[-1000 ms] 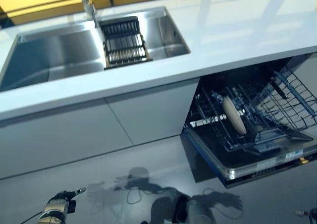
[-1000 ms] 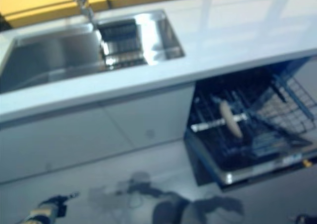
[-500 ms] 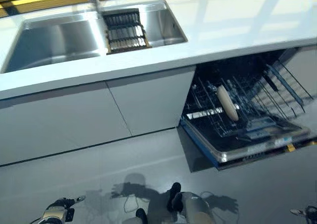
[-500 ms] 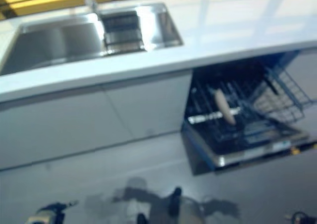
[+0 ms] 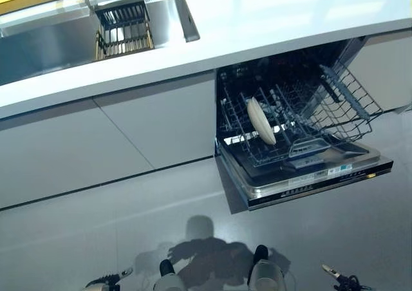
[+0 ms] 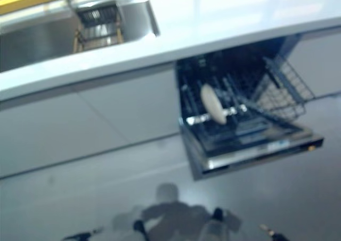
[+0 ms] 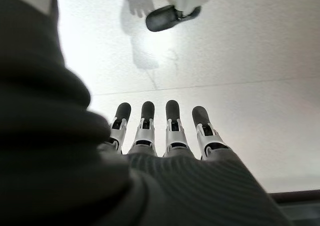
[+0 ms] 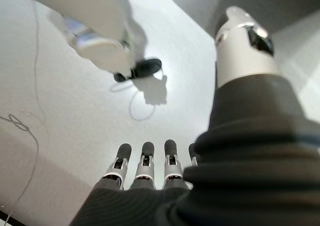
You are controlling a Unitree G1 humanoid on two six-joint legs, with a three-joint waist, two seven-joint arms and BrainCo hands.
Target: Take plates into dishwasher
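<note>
While plate (image 5: 261, 121) sits racked, both hands (image 7: 165, 136) (image 8: 145, 171) hang straight-fingered, empty.

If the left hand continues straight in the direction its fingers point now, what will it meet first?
Probably only the floor. The left hand hangs low with straight fingers aimed at bare grey floor, holding nothing. The plate stands in the dishwasher, far off that line.
</note>
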